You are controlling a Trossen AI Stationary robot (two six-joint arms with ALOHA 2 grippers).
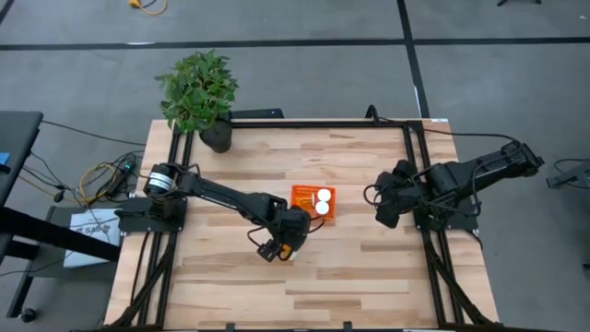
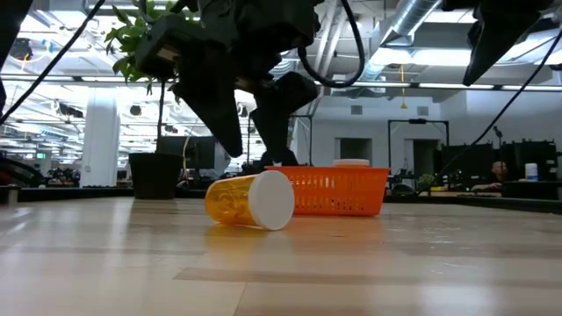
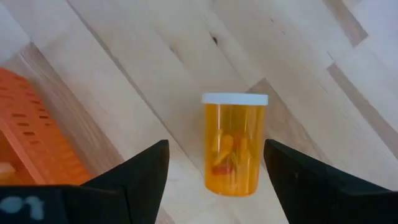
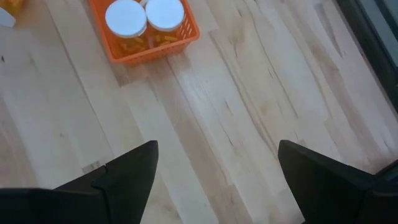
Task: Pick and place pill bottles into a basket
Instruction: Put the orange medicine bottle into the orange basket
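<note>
- The left gripper [image 3: 214,171] hangs above a pill bottle [image 3: 234,143] lying on its side on the wooden table [image 1: 369,277], fingers spread to either side of it and clear of its walls, nothing pinched.
- In the low view that lying bottle [image 2: 250,201] rests on the boards just in front of the orange basket [image 2: 338,191], white cap toward the camera, with bare tabletop all around its near side.
- From above, the basket [image 1: 301,195] sits near the table's middle with two upright white-capped bottles [image 1: 322,202] in its right-hand part; the left gripper [image 1: 275,247] is just beside the basket's near-left corner.
- The right gripper [image 4: 214,171] is held off to the basket's right, well apart from it, fingers spread wide and empty; open boards lie between it and the basket [image 4: 144,34].
- A potted plant [image 1: 200,94] stands at the far-left corner, well away from the work.
- Black frame rails [image 1: 419,184] run along both side edges; the near half of the table is open.
</note>
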